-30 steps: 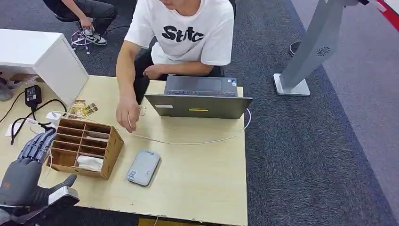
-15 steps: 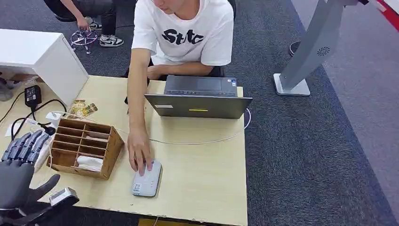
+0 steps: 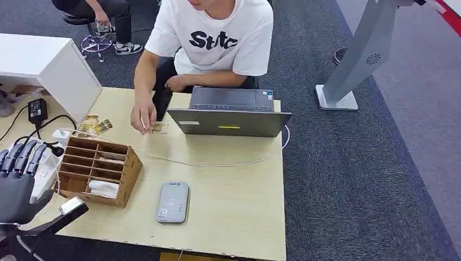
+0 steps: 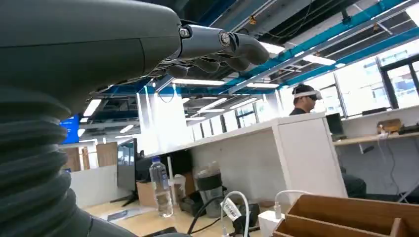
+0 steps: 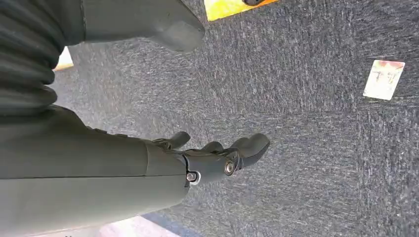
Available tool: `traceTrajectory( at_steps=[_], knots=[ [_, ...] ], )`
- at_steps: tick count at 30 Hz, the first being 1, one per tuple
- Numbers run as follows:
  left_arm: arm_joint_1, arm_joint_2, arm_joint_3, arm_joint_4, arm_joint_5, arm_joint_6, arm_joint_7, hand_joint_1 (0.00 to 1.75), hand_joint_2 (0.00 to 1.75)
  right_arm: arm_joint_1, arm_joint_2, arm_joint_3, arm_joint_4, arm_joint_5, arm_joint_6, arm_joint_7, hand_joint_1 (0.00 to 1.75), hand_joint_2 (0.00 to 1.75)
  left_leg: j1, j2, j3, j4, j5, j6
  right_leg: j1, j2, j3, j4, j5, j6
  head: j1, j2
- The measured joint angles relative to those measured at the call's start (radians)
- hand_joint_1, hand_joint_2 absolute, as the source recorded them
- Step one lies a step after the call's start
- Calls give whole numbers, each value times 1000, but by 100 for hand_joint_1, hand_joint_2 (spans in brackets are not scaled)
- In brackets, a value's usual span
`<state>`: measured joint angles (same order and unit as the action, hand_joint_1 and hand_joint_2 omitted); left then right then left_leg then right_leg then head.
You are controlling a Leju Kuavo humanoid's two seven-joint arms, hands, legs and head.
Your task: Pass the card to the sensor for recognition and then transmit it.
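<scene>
Setting: an office with dark carpet; a pale wooden table (image 3: 234,190) holds the work, and a person in a white shirt sits behind an open laptop (image 3: 231,114).
Left hand (image 3: 19,182): raised at the table's near left corner, fingers spread and straight, thumb out, holding nothing.
Right hand (image 5: 217,155): hangs over the carpet, fingers open and nearly straight, holding nothing.
Card: gold cards lie on the table behind the wooden organiser (image 3: 98,169) and near the laptop.
Sensor: the grey card reader (image 3: 173,202) lies flat near the table's front edge, just beside the organiser.
Person's hand (image 3: 142,120): rests by small items near the laptop, well apart from the reader.
Handling: the card is probably light, thin, stiff and slick; pinch an exposed edge between thumb and finger, since a flat grasp would likely slip.
</scene>
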<state>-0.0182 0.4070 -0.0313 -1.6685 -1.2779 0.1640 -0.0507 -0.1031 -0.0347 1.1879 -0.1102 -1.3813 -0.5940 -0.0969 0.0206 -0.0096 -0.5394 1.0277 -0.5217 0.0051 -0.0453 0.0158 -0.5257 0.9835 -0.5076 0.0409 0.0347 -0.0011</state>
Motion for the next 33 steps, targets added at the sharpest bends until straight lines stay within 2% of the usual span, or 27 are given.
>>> traceTrajectory(
  at_steps=[3,9,14,18,23,33],
  knots=[
    [-24,0,0,42,16,-3,-6,0,175,0,0,1,0,3,2,1,0,175,0,0,0,0,0,0,0,0,0,0,0,0,0,0],
    [-40,-9,0,136,94,-42,-78,0,175,-1,0,14,0,19,8,1,0,175,0,0,0,0,0,0,0,0,0,0,0,0,0,0],
    [-39,-16,-25,179,222,-135,-149,0,175,-3,0,31,0,27,15,3,0,175,0,0,0,0,0,0,0,0,0,0,0,0,0,0],
    [-16,6,-50,174,344,-213,-186,0,175,-3,0,47,1,26,14,3,0,175,0,1,0,0,0,0,0,1,0,0,0,0,0,0],
    [3,41,-77,141,375,-255,-188,0,175,-3,-3,52,1,21,13,7,0,175,0,0,0,0,0,0,0,0,0,0,0,0,0,0],
    [-21,57,-127,115,382,-260,-167,0,175,-5,-5,67,1,21,13,3,0,175,0,0,0,0,0,0,0,0,0,0,0,0,0,0]
  ],
)
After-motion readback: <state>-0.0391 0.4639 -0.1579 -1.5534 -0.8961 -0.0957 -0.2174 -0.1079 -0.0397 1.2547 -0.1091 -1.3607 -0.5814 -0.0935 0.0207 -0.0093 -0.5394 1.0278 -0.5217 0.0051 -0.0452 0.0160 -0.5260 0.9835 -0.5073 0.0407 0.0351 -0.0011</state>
